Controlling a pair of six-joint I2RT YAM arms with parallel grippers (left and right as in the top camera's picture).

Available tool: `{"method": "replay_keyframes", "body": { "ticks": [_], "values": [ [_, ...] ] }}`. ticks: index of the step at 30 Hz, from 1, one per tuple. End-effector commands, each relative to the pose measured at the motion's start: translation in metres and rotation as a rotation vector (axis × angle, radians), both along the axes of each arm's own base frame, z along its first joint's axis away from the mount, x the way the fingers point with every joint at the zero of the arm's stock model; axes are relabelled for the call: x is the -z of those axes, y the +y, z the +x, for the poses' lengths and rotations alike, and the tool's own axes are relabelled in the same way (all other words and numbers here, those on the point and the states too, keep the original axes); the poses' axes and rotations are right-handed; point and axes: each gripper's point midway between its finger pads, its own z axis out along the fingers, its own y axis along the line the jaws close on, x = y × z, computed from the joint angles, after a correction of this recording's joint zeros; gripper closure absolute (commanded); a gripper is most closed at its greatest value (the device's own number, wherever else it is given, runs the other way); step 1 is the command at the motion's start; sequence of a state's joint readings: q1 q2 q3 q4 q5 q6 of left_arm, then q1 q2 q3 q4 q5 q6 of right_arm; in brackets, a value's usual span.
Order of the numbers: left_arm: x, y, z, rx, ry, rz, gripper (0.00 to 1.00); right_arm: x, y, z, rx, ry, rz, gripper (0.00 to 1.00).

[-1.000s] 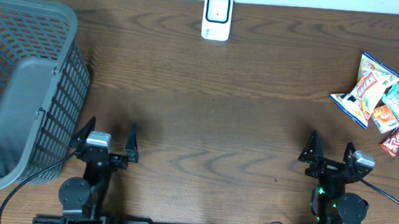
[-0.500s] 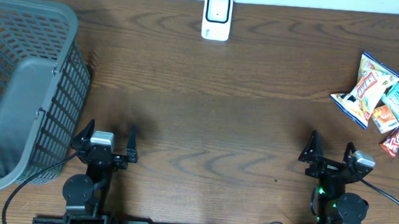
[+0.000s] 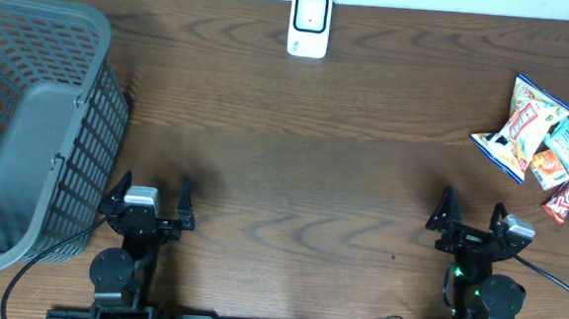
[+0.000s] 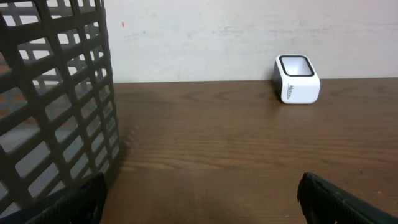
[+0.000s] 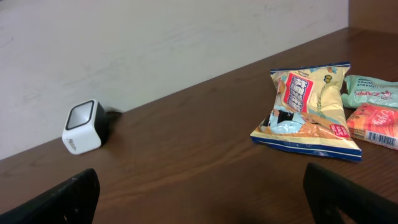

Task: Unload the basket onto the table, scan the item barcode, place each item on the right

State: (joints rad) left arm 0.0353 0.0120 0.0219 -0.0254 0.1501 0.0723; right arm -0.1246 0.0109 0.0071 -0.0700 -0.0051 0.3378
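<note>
1 scanner [image 3: 310, 25], 1 basket [image 3: 96, 133], 5 snack pks [image 3: 530, 127]; left hand [image 3: 152, 188] & right hand [image 3: 472, 209] both open, empty.

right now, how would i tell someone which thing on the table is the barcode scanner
Look along the far edge of the wooden table, about midway between the grey mesh basket at the left and the snack packets at the right. The scanner stands alone there: a small box with a dark-rimmed window. Unlike the soft, colourful packets, it is plain white and hard-cased.
</note>
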Motion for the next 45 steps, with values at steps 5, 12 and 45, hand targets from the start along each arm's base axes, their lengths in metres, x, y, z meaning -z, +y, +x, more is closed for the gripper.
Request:
{"method": "replay_keyframes", "body": {
  "ticks": [5,12,45],
  "values": [
    [0.0146,0.0005,-0.0007,-0.006,0.042,-0.014,0.02,0.0006,0.0025,0.0,-0.01,-0.001,0.014,0.01],
    [0.0145,0.0005,-0.0007,-0.007,0.042,-0.014,0.02,0.0006,0.0025,0.0,-0.01,-0.001,0.014,0.01],
    [0.0145,0.0004,-0.0007,-0.006,0.042,-0.014,0.02,0.0007,0.0019,0.0,-0.037,0.046,-0.388,0.01]
  ]
}}
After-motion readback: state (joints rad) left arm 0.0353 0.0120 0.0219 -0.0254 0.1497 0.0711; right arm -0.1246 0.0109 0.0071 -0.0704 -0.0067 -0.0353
